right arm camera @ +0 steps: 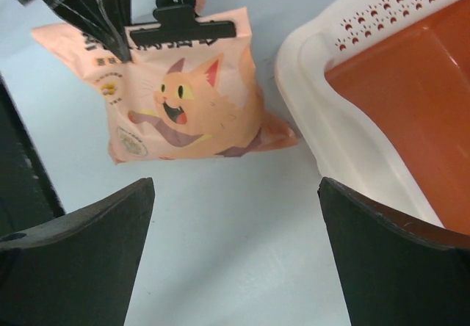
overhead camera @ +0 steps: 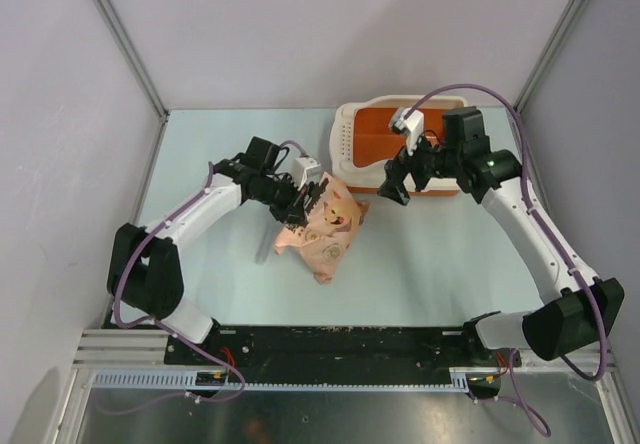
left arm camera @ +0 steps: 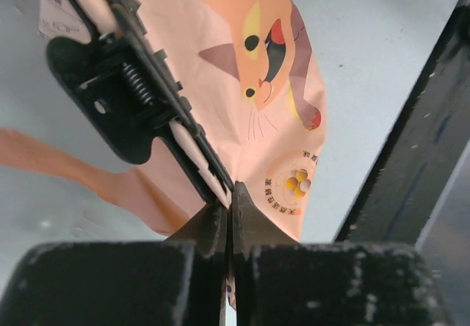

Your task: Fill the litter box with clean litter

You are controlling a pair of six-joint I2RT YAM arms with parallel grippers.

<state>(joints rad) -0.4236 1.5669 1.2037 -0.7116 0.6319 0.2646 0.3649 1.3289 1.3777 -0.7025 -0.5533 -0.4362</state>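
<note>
The litter box (overhead camera: 346,144) stands at the back right, cream rim and bare orange inside; its perforated ledge (right arm camera: 382,10) shows in the right wrist view. The clean litter is hidden. A pink cat-print bag (overhead camera: 325,229) stands mid-table with a black clip (right arm camera: 192,25) on its top edge. My left gripper (overhead camera: 312,199) is shut on that top edge right beside the clip (left arm camera: 125,98), pinching the pink bag (left arm camera: 272,84). My right gripper (overhead camera: 396,179) hangs open over the table between the bag (right arm camera: 183,106) and the box rim (right arm camera: 316,106), with nothing between its fingers.
The box's front rim lies close to my right gripper's right finger (right arm camera: 389,252). Grey walls with metal posts (overhead camera: 125,44) enclose the table. A black rail (overhead camera: 330,342) runs along the near edge between the arm bases.
</note>
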